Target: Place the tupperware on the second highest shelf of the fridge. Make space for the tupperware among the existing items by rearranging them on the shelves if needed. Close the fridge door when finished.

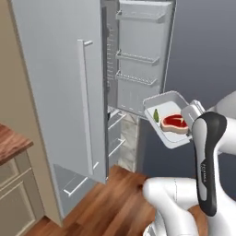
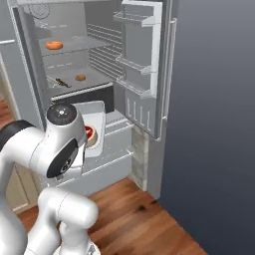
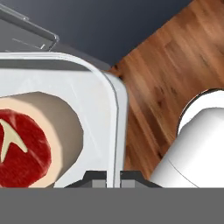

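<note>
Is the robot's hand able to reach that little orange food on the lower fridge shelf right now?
Probably not yet. The gripper is shut on the tupperware, so it is busy, though the open fridge leaves the orange food unblocked.

small dark lettering on arm [image 1: 203, 168], too blurred to read

The arm [image 1: 209, 152] stood raised and bent; its gripper [image 3: 113, 178] was clamped tight on the tupperware [image 1: 162, 107] rim.

A wooden floor [image 1: 115, 198] of reddish-brown planks spreads near the base. At the left stands a beige cabinet [image 1: 16, 198] under a dark wooden desk [image 1: 11, 140].
</note>
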You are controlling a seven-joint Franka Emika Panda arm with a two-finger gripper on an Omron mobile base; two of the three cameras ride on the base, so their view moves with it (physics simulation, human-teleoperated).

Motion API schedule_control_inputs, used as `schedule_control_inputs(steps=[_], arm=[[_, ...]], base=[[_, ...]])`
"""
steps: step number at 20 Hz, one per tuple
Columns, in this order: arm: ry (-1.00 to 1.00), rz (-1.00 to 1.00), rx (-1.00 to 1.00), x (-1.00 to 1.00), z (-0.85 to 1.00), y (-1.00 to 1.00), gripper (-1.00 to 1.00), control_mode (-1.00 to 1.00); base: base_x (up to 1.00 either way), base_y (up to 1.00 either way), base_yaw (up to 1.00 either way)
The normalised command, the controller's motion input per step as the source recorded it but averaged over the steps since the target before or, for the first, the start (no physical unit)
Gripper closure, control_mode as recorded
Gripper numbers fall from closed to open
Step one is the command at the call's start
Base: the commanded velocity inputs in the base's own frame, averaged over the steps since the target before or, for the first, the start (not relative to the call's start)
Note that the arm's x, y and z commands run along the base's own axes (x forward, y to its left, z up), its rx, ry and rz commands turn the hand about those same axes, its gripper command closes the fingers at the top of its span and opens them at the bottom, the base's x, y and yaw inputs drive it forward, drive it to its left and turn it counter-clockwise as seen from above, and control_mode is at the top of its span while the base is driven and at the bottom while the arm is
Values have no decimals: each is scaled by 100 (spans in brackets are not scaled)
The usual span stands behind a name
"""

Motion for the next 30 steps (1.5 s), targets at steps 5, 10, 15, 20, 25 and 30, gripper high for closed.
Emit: schedule_control_inputs(steps=[5, 10, 15, 20, 25, 30], arm=[[0, 0, 0, 0, 0, 0, 100, 100], [0, 0, 0, 0, 0, 0, 100, 100], [0, 0, 0, 0, 0, 0, 100, 100], [0, 0, 0, 0, 0, 0, 100, 100], [0, 0, 0, 0, 0, 0, 100, 100], [0, 0, 0, 0, 0, 0, 100, 100]], base=[[63, -57, 63], [54, -42, 59], [59, -47, 56], [69, -52, 39], [74, -13, 5], [79, 0, 0]])
